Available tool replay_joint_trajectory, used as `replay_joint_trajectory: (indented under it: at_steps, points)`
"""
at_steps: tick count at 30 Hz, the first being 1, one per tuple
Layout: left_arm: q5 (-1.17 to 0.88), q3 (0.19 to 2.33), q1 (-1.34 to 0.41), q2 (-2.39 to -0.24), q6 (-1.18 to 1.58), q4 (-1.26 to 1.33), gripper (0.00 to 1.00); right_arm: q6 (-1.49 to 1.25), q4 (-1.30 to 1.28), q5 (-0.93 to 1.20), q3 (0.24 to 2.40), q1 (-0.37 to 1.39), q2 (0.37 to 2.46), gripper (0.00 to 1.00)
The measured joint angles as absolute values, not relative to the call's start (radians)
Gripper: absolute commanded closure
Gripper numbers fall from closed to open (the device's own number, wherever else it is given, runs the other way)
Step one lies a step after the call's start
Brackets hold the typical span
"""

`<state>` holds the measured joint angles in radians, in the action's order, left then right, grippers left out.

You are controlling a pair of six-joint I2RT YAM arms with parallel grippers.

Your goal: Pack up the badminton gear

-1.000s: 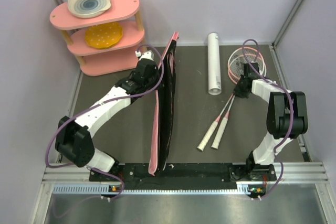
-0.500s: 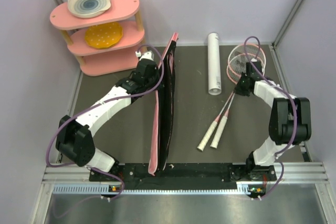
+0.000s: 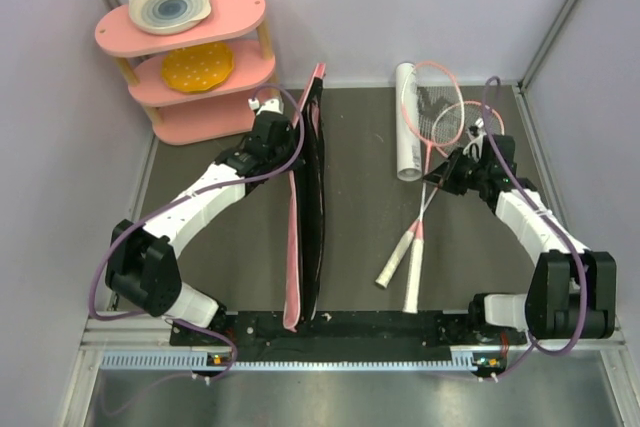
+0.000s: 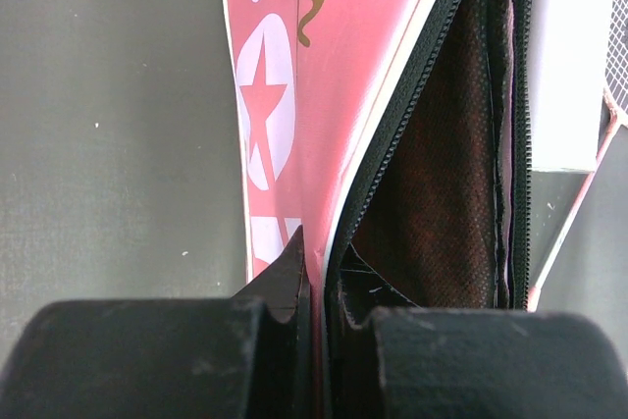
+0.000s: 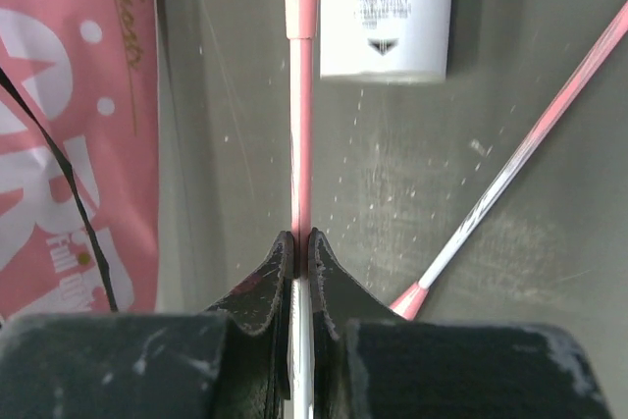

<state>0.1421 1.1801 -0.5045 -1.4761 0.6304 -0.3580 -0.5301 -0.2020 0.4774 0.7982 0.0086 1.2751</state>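
Note:
The long pink racket bag [image 3: 310, 207] lies unzipped down the middle of the table, its dark lining showing [image 4: 432, 174]. My left gripper [image 3: 288, 139] is shut on the bag's pink upper flap [image 4: 316, 262] partway along it. My right gripper [image 3: 432, 182] is shut on the thin shaft of one pink racket [image 5: 302, 125]. That racket's head lies over the white tube [image 3: 407, 122], and its white handle [image 3: 412, 282] points to the front. The second racket [image 3: 392, 269] lies crossed under it, its shaft at the right in the right wrist view [image 5: 530, 149]. No shuttlecocks show.
A pink three-tier shelf [image 3: 240, 2] with plates stands at the back left. The tube's open end [image 5: 388, 7] lies just ahead of my right gripper. The bag's printed side [image 5: 59, 144] is to its left. Walls close in on three sides.
My right gripper has swung left and up with the racket. The held racket's head moved left, now over the tube. The held racket's handle swung toward the front. My left gripper moved slightly left.

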Motion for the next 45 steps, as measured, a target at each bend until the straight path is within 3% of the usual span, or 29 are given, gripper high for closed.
replay_joint_trajectory:
  at_steps: [19, 29, 33, 34, 38, 45]
  points:
    - [0.119, 1.168, -0.505, -1.475, 0.635, -0.351, 1.0, -0.461, -0.209, 0.381, 0.788, 0.093, 1.456, 1.0]
    - [0.119, 1.168, -0.505, -1.475, 0.635, -0.351, 1.0, -0.467, -0.176, 0.314, 0.813, 0.125, 1.536, 0.75]
    - [0.115, 1.168, -0.505, -1.475, 0.636, -0.351, 1.0, -0.469, -0.163, 0.286, 0.814, 0.144, 1.549, 0.73]
    - [0.114, 1.168, -0.505, -1.475, 0.637, -0.351, 1.0, -0.469, -0.161, 0.28, 0.814, 0.149, 1.551, 0.74]
    - [0.109, 1.168, -0.505, -1.475, 0.639, -0.35, 1.0, -0.473, -0.157, 0.26, 0.82, 0.159, 1.566, 0.98]
    - [0.105, 1.168, -0.505, -1.475, 0.638, -0.348, 1.0, -0.493, -0.189, 0.224, 0.825, 0.161, 1.528, 1.0]
